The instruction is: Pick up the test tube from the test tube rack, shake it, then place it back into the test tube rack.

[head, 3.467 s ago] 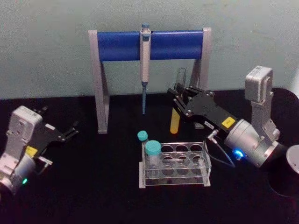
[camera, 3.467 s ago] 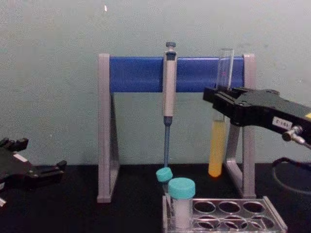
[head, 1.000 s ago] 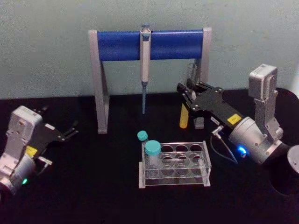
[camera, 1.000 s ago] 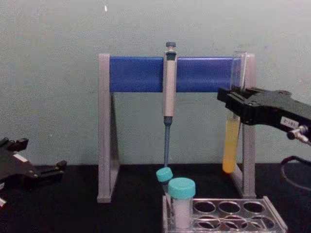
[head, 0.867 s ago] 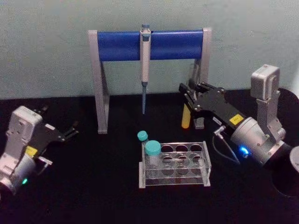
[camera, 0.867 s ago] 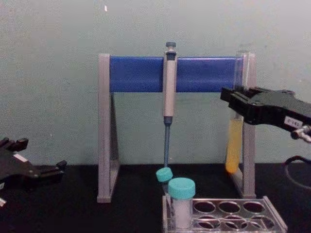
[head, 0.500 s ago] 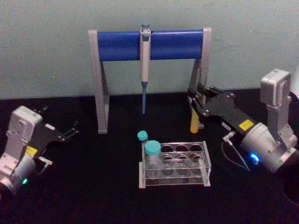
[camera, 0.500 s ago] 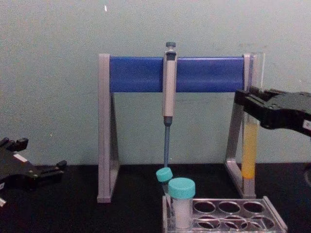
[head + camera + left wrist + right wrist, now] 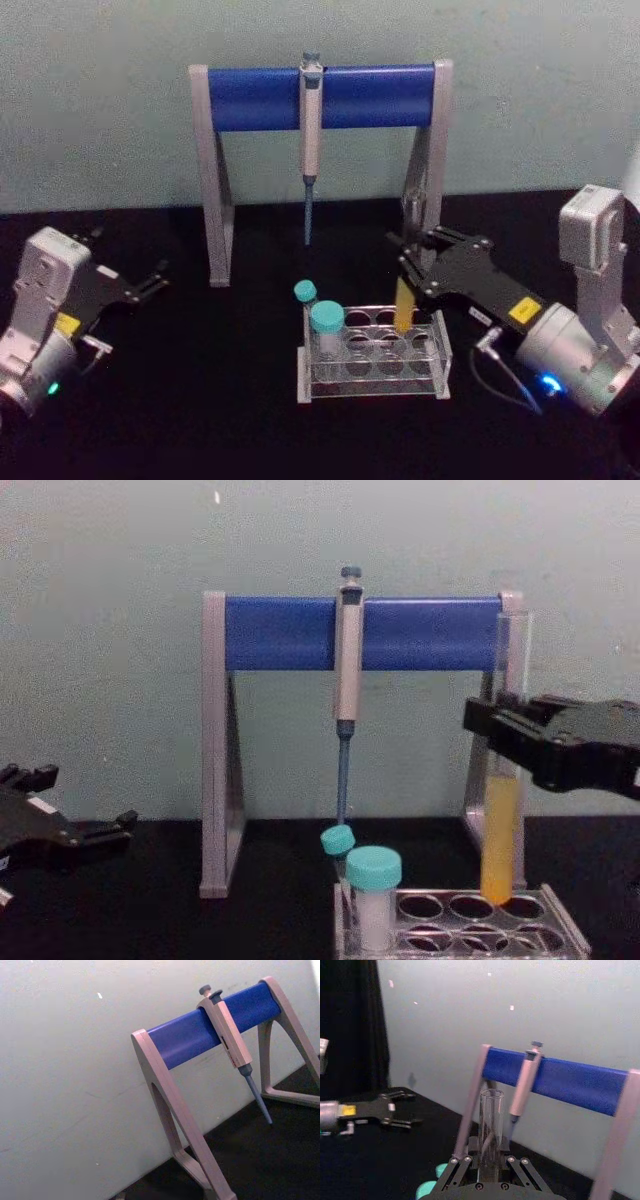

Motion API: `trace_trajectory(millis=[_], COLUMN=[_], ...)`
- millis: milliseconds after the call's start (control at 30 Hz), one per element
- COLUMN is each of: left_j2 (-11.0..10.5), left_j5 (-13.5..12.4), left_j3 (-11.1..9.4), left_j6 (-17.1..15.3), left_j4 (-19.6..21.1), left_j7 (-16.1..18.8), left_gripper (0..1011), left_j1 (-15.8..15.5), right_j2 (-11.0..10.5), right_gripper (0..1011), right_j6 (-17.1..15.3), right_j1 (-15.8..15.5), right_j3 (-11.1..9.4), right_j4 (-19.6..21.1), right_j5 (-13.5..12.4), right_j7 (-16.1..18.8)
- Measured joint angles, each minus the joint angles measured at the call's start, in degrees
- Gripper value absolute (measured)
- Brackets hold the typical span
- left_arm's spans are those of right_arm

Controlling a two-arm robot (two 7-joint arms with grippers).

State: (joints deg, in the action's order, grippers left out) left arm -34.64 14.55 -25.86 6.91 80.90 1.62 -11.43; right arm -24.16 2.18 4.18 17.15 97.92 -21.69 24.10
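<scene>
Shaking the held test tube (image 9: pixel 499 850) is judged to be the step in hand, and it calls for a steady hold. Nearest the robot, the rack stands on the black table (image 9: pixel 200 420). A large teal-capped vial (image 9: pixel 327 322) occupies its front corner at 9 o'clock, and a smaller teal-capped vial (image 9: pixel 305 292) stands just beyond it. Over the far row, toward 2 o'clock of the rack's middle, the right gripper (image 9: pixel 410 268) reaches in from 4 o'clock with its jaws closed narrowly on the clear upper part of the tube. The tube hangs upright, yellow liquid in its lower part. Its rounded end sits at about the level of the top plate. Whether it has entered a hole, and which one, cannot be told. The tip should be centred over one hole before the later descent into the rack, since a catch on the plate could tilt the capless tube and spill it. The grip should be released only once the tube is seated. The left gripper (image 9: pixel 152 280) rests parked at 9 o'clock, well apart, jaws spread and empty. Farthest, at 12 o'clock, the pipette stand (image 9: pixel 215 180) carries a hanging pipette (image 9: pixel 311 130), clear of the tube's path.
</scene>
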Motion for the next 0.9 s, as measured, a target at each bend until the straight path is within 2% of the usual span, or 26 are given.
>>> trace_trajectory(millis=[200, 433, 667, 900], left_j2=[0.0, 0.0, 0.0, 0.0], left_j5=[0.0, 0.0, 0.0, 0.0], left_j3=[0.0, 0.0, 0.0, 0.0], left_j6=[0.0, 0.0, 0.0, 0.0], left_j4=[0.0, 0.0, 0.0, 0.0], left_j7=[0.0, 0.0, 0.0, 0.0], left_gripper=[1010, 1010, 1010, 1010], left_j1=[0.0, 0.0, 0.0, 0.0], right_j2=[1.0, 3.5, 5.2, 5.6], right_gripper=[232, 232, 232, 232], right_j6=[0.9, 3.1, 4.8, 5.2], right_j1=[2.1, 7.2, 10.8, 12.1], right_j3=[1.6, 3.8, 4.1, 3.2], right_j4=[-2.2, -8.0, -12.8, -14.8], right_j5=[-1.2, -2.1, -2.0, -1.3], right_j7=[1.6, 3.1, 2.6, 1.1])
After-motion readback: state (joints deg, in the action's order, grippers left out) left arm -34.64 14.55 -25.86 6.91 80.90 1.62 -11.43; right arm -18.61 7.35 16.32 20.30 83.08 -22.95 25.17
